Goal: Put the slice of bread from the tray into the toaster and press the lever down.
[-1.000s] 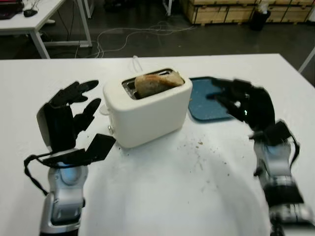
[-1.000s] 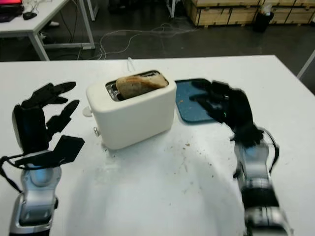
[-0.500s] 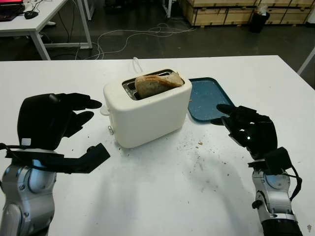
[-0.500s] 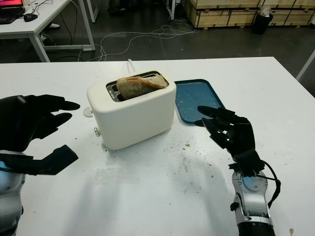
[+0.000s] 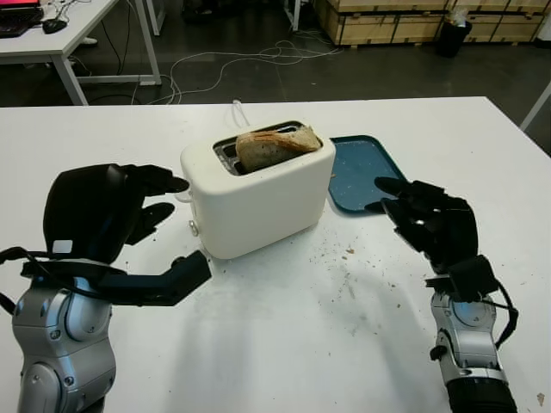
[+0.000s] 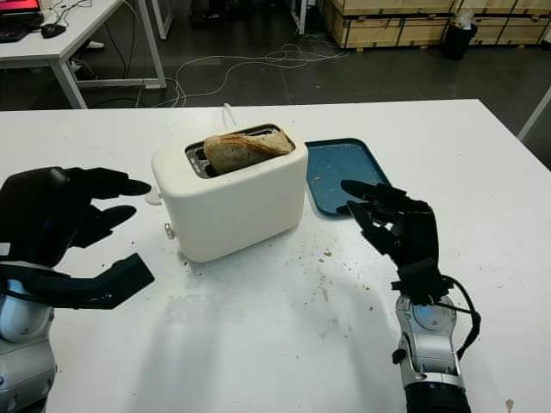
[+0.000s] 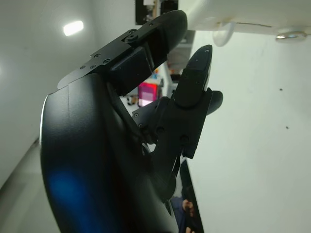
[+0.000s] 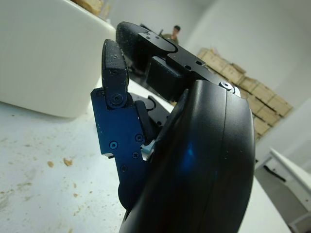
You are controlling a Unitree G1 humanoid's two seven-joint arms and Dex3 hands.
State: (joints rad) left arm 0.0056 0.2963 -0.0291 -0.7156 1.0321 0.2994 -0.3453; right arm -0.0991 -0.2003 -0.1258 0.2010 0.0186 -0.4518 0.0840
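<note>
- One slice of bread [image 5: 274,144] stands in the one white toaster [image 5: 258,194], frame centre; one blue tray [image 5: 357,171] just right of it.
- White table [image 5: 284,344] speckled with crumbs; cables and crates on the floor beyond.
- Left hand [image 5: 103,211], lower left, open, holding nothing, fingertips near the toaster's lever end.
- Right hand [image 5: 426,222], lower right, open, unladen, by the tray.

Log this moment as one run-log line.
bread: in toaster slot | tray: no bread | lever: not pressed | left hand: open, near lever | right hand: open, beside tray
</note>
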